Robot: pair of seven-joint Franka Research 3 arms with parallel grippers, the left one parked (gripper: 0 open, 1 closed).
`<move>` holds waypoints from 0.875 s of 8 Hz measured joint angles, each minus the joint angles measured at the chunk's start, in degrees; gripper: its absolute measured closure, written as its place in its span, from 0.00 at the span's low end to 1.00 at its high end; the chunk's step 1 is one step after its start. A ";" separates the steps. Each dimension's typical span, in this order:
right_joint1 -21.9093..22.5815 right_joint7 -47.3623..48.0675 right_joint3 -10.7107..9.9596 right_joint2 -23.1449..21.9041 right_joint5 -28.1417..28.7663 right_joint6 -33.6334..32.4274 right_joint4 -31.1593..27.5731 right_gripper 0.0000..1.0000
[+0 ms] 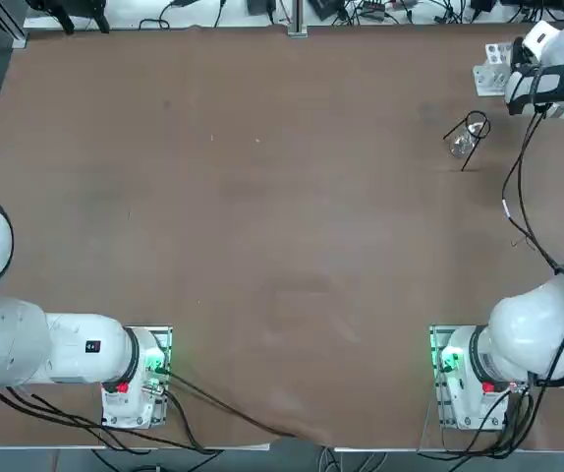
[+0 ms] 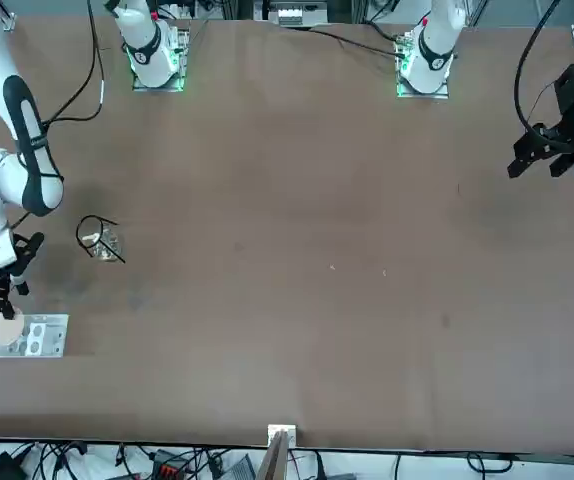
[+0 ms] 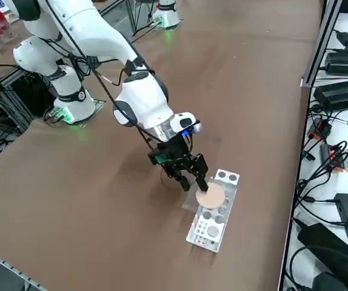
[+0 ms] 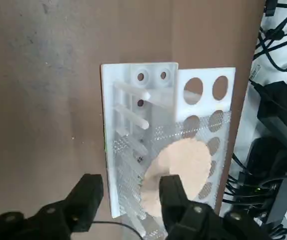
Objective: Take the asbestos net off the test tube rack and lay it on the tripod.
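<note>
Lower centre of the right side view, the right tool (image 3: 195,184), fingers wide apart, should straddle the asbestos net's (image 3: 211,197) rim squarely before closing gently.

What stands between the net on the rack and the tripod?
Nothing visible stands between the net on the rack and the tripod; the clear glass sits among the tripod's legs. The right gripper is at the net, fingers open.

asbestos net (image 4: 177,172) on test tube rack (image 4: 206,95)
</note>
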 joint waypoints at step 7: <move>-0.08 -0.09 -0.17 -0.91 0.00 0.36 0.95 0.99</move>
